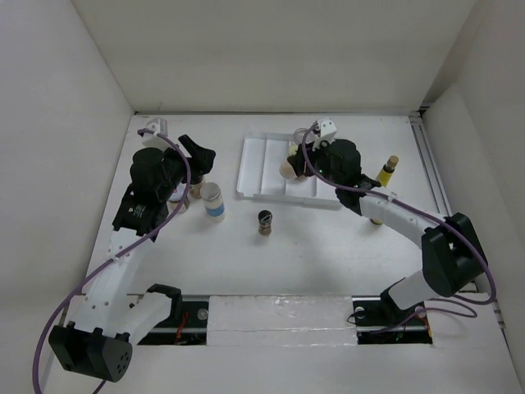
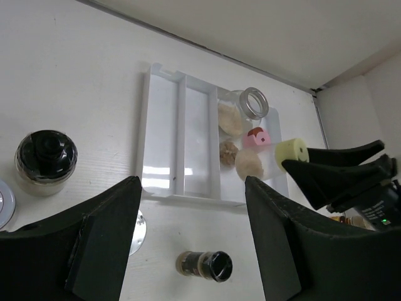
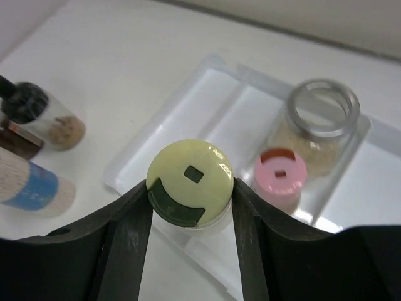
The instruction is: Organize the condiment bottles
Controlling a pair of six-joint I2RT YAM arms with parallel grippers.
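Nearest the lens, right wrist view: right claw (image 3: pixel 190 188), fingers pressed to both sides of the yellow-green-topped bottle (image 3: pixel 188 164). Holds it cap-up over the tray's (image 3: pixel 207 103) rim, lifted; cannot tell which compartment lies under it. Just beyond it, inside the tray: pink-topped bottle (image 3: pixel 280 174), upright. Behind that, in the same wide compartment: open jar (image 3: pixel 322 110), silver rim, tan contents, just beside the pink-topped one.

Left of the tray, above the table (image 1: pixel 328 246): left claw (image 2: pixel 191 188), fingers spread wide, gripping nothing. Hangs near the tray's left end, well apart from the right claw. Also left of the tray: dark-capped jar (image 2: pixel 46 160), tan fill low in the glass. Next to that, toward the tray's near left corner: white-capped blue-labelled bottle (image 1: pixel 213 201), upright.

In front of the tray, apart from its near edge: small dark-capped brown bottle (image 1: pixel 265 222), standing alone on the table.

Right of the tray: slim yellow bottle (image 1: pixel 385 172), tan cap, upright on the table, not touching the tray.
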